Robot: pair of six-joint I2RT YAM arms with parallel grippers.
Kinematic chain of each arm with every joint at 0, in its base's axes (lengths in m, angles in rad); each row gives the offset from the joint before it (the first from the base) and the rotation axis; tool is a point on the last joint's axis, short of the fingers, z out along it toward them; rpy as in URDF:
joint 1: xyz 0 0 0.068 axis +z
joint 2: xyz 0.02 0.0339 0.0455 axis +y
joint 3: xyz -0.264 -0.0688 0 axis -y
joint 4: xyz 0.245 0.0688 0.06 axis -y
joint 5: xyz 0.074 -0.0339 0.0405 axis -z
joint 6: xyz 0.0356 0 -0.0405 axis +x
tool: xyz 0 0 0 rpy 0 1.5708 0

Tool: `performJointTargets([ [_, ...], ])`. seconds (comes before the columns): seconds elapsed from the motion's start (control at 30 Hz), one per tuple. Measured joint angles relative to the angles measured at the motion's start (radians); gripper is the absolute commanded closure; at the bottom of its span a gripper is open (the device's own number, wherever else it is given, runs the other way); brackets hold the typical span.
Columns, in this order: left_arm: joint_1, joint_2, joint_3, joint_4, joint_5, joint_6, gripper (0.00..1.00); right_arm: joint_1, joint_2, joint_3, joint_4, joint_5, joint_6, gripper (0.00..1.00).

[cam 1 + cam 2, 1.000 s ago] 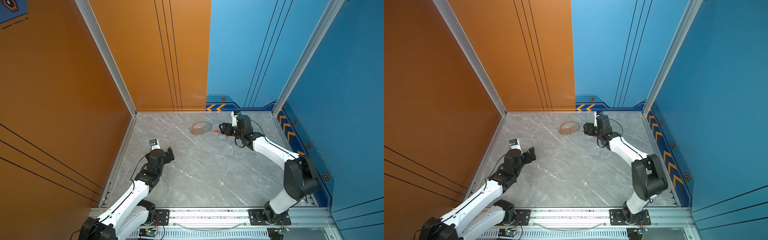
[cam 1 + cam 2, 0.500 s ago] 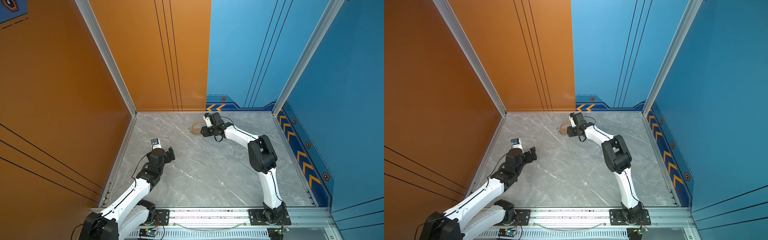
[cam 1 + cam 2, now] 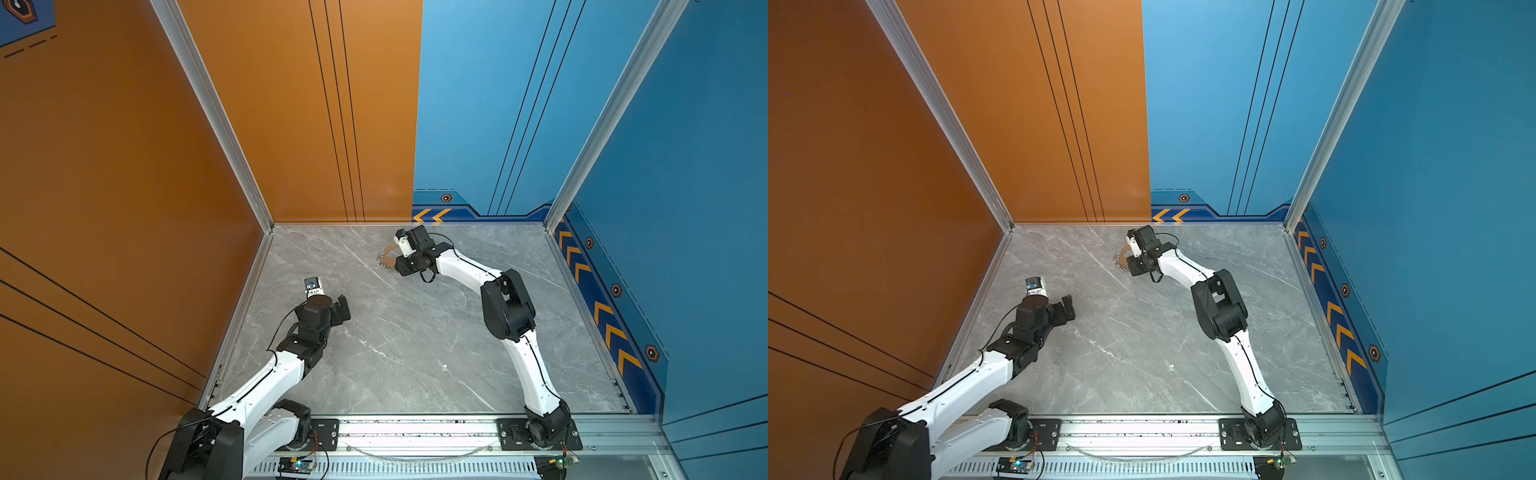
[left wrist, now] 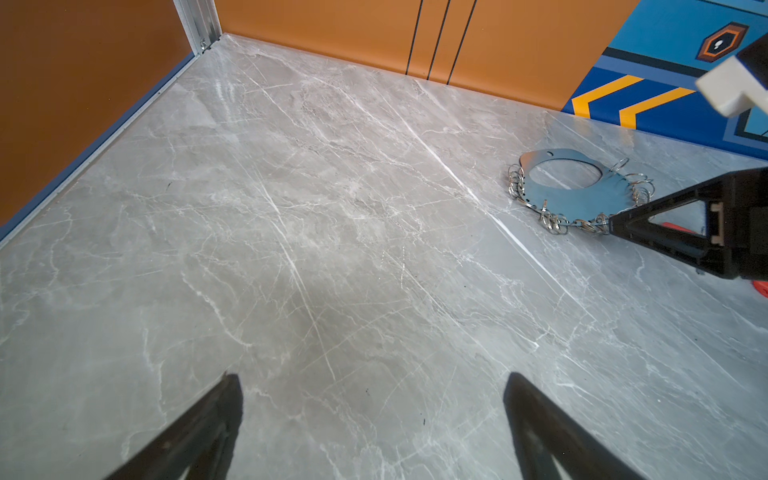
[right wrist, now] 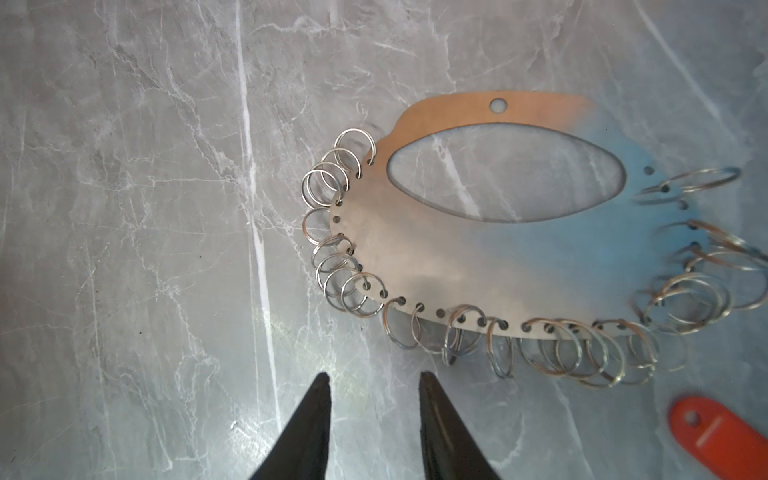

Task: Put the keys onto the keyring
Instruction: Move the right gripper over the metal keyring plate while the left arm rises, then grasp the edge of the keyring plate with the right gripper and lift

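The keyring [image 5: 436, 257] is a flat tan plate with an oval hole, edged with several silver split rings, lying on the marble floor; it also shows in both top views [image 3: 387, 254] [image 3: 1121, 257] and the left wrist view [image 4: 582, 199]. Of the keys I see only orange-red tags: one [image 5: 723, 436] beside the ring edge, and two slivers [image 4: 677, 226] [image 4: 762, 286] behind my right gripper's finger [image 4: 665, 237]. My right gripper [image 5: 374, 376] [image 3: 399, 268] hovers at the plate's near edge, jaws narrowly apart, nothing between them. My left gripper [image 4: 372, 378] [image 3: 343, 307] stands wide open over bare floor, far from the keyring.
The orange back wall [image 3: 291, 124] and blue wall [image 3: 478, 124] stand close behind the keyring. The orange side wall's metal edge [image 3: 249, 282] runs left of my left arm. Grey marble floor [image 3: 415, 353] stretches between the arms.
My right gripper swung left from beside the orange tag to the keyring's near edge, and its jaws narrowed. The left arm stayed put, still open.
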Motion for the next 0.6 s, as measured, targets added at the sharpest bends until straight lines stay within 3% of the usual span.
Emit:
performJointTargets([
  [0.43, 0.000, 0.008, 0.000, 0.010, 0.002, 0.000, 0.02, 0.032, 0.134, 0.194, -0.124, 0.115, -0.064, 0.70],
  [0.6, 0.000, 0.013, 0.000, 0.011, 0.006, 0.000, 0.02, 0.038, 0.154, 0.222, -0.150, 0.157, -0.078, 0.77],
])
